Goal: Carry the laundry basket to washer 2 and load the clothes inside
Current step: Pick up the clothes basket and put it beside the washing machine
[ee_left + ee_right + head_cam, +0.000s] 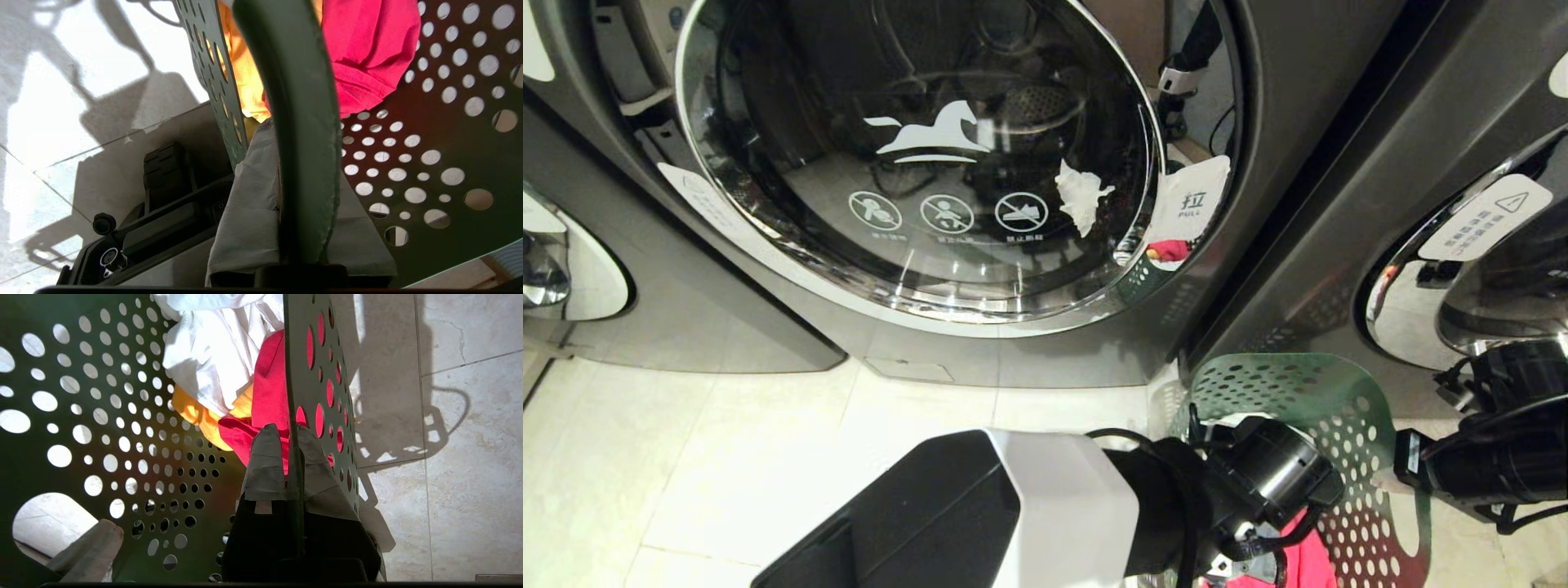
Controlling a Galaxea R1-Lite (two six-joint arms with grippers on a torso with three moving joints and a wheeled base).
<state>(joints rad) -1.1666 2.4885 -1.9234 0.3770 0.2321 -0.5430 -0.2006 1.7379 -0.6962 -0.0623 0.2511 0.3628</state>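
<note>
The dark green laundry basket (pixel 1298 392) hangs low at the right, close to the front of a dark grey washer (pixel 1282 122). The washer's round chrome-rimmed door (pixel 915 163), with a white horse logo, is shut. No numeral shows, so I cannot tell whether this is washer 2. My left gripper (pixel 304 155) is shut on the basket's rim (pixel 302 102), one taped finger on each side. My right gripper (pixel 288 433) is shut on the opposite wall (pixel 322 363). Inside lie the clothes: a pinkish-red piece (pixel 367 53), a yellow-orange one (pixel 241 73) and a white one (pixel 212 355).
A second washer (pixel 1462 204) stands to the right and part of a third (pixel 572 278) to the left. A white pull label (pixel 1192 200) sits at the door's right edge. Pale floor tiles (pixel 727 457) lie below the basket.
</note>
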